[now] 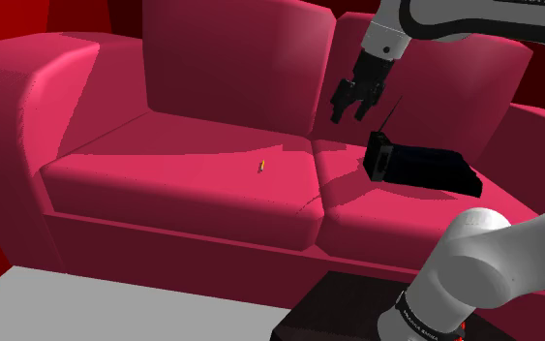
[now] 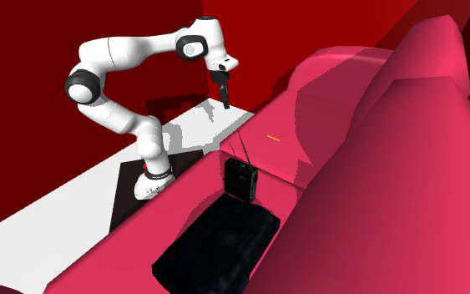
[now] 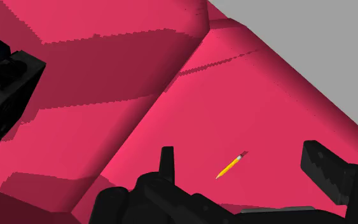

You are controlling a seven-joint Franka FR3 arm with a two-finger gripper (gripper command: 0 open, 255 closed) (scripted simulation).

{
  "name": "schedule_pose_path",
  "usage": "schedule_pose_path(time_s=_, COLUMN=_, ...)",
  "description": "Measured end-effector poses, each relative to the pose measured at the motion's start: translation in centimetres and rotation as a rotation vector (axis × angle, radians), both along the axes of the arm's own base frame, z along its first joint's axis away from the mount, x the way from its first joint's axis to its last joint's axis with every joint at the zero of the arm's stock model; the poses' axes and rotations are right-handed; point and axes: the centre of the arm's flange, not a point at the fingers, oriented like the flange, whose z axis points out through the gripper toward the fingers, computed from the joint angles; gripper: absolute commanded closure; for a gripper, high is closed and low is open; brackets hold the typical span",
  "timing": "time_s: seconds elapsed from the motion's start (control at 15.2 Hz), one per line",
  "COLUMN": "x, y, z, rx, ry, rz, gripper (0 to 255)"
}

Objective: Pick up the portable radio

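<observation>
The portable radio (image 1: 380, 155) is a small black box with a thin aerial sticking up. It stands on the right seat cushion of a red sofa (image 1: 183, 174). My gripper (image 1: 355, 105) hangs in the air above the radio and a little to the shoulder view's left, touching nothing. Its fingers stand apart and hold nothing. In the second exterior view the gripper (image 2: 223, 100) is well above the sofa's front edge, apart from the radio (image 2: 240, 179). In the wrist view the radio (image 3: 2, 89) lies off to one side of the open gripper (image 3: 244, 168).
A long black bulky object (image 1: 430, 170) lies on the seat right against the radio. A small yellow pencil (image 1: 260, 166) rests on the left seat cushion, and the wrist view has the pencil (image 3: 230, 165) between the fingers, far below. The sofa's back and arms rise around the seats.
</observation>
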Motion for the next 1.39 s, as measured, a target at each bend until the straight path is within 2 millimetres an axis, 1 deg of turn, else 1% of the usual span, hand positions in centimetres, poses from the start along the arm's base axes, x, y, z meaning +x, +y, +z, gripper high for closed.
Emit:
schedule_pose_path(time_s=0.07, x=0.0, y=0.0, z=0.0, rx=0.000, ry=0.000, rz=0.000, gripper=0)
schedule_pose_path(time_s=0.13, x=0.3, y=-0.7, z=-0.2, rx=-0.003, ry=0.002, rz=-0.013, gripper=0)
schedule_pose_path(time_s=0.26, x=0.8, y=-2.3, z=-0.7, rx=-0.014, ry=0.009, rz=-0.056, gripper=0)
schedule_pose_path(time_s=0.4, x=1.2, y=-4.3, z=-1.6, rx=-0.026, ry=0.017, rz=-0.107, gripper=0)
schedule_pose_path(time_s=0.46, x=1.4, y=-5.4, z=-2.2, rx=-0.033, ry=0.021, rz=-0.133, gripper=0)
schedule_pose_path(time_s=0.59, x=1.8, y=-7.4, z=-2.9, rx=-0.047, ry=0.029, rz=-0.186, gripper=0)
schedule_pose_path(time_s=0.79, x=2.5, y=-11.0, z=-3.7, rx=-0.067, ry=0.042, rz=-0.266, gripper=0)
schedule_pose_path(time_s=1.06, x=2.5, y=-15.4, z=-5.1, rx=-0.094, ry=0.059, rz=-0.373, gripper=0)
schedule_pose_path(time_s=1.19, x=2.4, y=-17.2, z=-5.3, rx=-0.107, ry=0.067, rz=-0.426, gripper=0)
schedule_pose_path(time_s=1.39, x=1.6, y=-21.1, z=-6.2, rx=-0.127, ry=0.080, rz=-0.507, gripper=0)
